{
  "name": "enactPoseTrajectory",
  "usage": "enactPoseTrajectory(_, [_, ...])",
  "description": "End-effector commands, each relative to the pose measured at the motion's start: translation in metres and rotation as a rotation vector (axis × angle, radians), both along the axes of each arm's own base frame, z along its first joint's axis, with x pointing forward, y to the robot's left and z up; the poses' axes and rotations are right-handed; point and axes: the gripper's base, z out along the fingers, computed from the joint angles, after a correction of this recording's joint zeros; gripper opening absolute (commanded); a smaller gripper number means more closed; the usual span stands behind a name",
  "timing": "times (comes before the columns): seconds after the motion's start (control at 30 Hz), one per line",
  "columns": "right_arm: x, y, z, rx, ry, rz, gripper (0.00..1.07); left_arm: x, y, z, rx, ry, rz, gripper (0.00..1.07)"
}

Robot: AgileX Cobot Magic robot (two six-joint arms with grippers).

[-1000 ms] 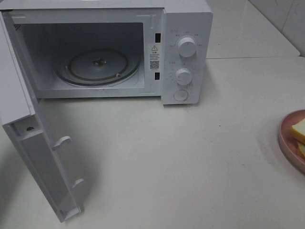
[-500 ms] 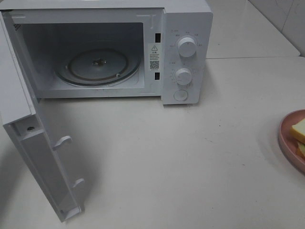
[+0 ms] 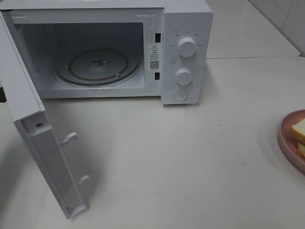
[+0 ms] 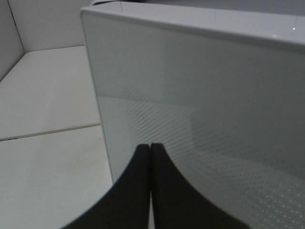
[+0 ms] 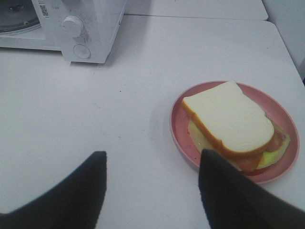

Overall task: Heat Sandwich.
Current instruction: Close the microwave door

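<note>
While the microwave sits with its door swung wide open, the sandwich is well off to the right on its pink plate, away from the oven. Left gripper has its jaws pinched together right by the door's outer face, right gripper is spread wide and empty above the counter near the plate

1. Left gripper: jaws pressed together, dark fingers meeting along one thin seam, nothing between them.
2. The closed tips point toward 12 o'clock in the left wrist view.
3. Right gripper: jaws spread wide, holding nothing.
4. Its two dark fingers show at 7 and 5 o'clock in the right wrist view.
5. Neither arm shows clearly in the high view.
</note>
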Motion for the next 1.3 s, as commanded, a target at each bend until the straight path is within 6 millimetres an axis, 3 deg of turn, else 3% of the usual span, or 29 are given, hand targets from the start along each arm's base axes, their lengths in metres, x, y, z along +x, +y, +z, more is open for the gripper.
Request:
enactPoseTrajectory(0.03, [-0.003,-0.001,0.001,-0.006,-0.038,0.0,0.58,0.001,-0.005,0.001,0.007,-0.027,-0.013,0.0])
enactPoseTrajectory(0.53, [-0.003,-0.001,0.001,-0.006,-0.038,0.0,0.58,0.009,-0.047,-0.002,0.162,-0.059,-0.044,0.0])
enactPoseTrajectory(1.03, [-0.003,-0.001,0.001,-0.006,-0.038,0.0,0.58,0.018,-0.06,-0.004,0.304,0.006,-0.089,0.0])
enactPoseTrajectory(1.3, [-0.003,-0.001,0.001,-0.006,-0.038,0.0,0.58,0.025,-0.093,0.005,0.457,0.016,-0.122,0.0])
